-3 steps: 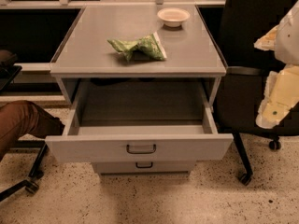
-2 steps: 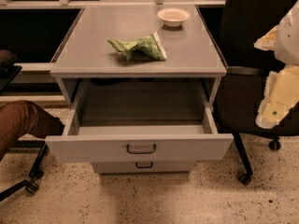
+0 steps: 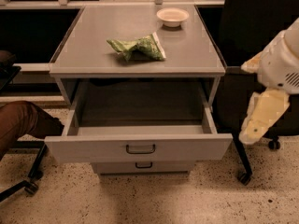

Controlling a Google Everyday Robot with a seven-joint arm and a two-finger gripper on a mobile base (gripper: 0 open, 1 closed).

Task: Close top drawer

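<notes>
The top drawer (image 3: 88,148) stands pulled far out of the grey cabinet, its front panel facing the camera with a dark loop handle (image 3: 140,149) at centre. The tool (image 3: 260,120) hangs to the right of the drawer's front corner, apart from it, holding nothing; how far open it is I cannot tell. A green bag (image 3: 137,47) and a bowl (image 3: 172,17) sit on the counter (image 3: 84,55).
</notes>
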